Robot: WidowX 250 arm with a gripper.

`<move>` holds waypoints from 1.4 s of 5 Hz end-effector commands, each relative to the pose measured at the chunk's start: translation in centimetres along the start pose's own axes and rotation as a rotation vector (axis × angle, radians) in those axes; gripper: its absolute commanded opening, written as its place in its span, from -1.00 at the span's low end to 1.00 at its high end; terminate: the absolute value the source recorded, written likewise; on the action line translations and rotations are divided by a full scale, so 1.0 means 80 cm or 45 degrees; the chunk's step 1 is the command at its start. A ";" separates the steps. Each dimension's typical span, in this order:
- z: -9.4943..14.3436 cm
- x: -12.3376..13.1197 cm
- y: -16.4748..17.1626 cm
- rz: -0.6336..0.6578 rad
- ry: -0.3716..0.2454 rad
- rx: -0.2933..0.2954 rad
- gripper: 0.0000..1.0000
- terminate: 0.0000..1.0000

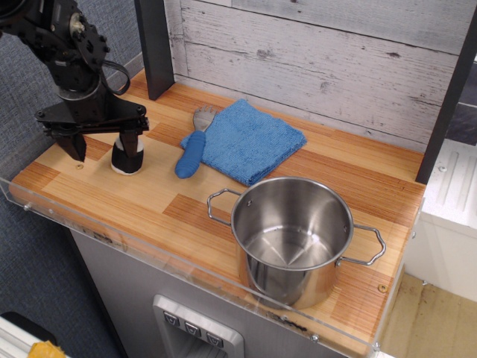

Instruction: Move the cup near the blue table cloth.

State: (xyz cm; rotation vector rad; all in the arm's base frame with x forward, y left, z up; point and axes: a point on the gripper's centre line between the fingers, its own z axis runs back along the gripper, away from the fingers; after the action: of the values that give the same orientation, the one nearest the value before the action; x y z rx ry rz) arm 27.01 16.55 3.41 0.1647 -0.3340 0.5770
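Observation:
The cup is a small black roll with a white face, standing at the left of the wooden counter. My gripper is low over the counter with its jaws wide apart. The right finger stands in front of the cup's top and hides it; the left finger is well apart to the cup's left. I cannot tell whether the right finger touches the cup. The blue table cloth lies flat at the back centre, to the right of the cup.
A blue-handled grey utensil lies between the cup and the cloth, against the cloth's left edge. A large steel two-handled pot stands at the front right. A dark post rises at the back left. A clear rail runs along the front edge.

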 end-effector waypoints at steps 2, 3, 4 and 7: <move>0.009 0.001 -0.023 -0.053 -0.029 -0.065 1.00 -1.00; 0.009 0.001 -0.021 -0.039 -0.038 -0.066 1.00 -1.00; 0.010 0.001 -0.020 -0.041 -0.035 -0.062 -1.00 -1.00; 0.016 0.003 -0.020 -0.059 -0.069 -0.053 -1.00 -1.00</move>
State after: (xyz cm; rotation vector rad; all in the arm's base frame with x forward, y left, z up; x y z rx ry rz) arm 27.43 14.86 2.89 0.1354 -0.3349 0.5283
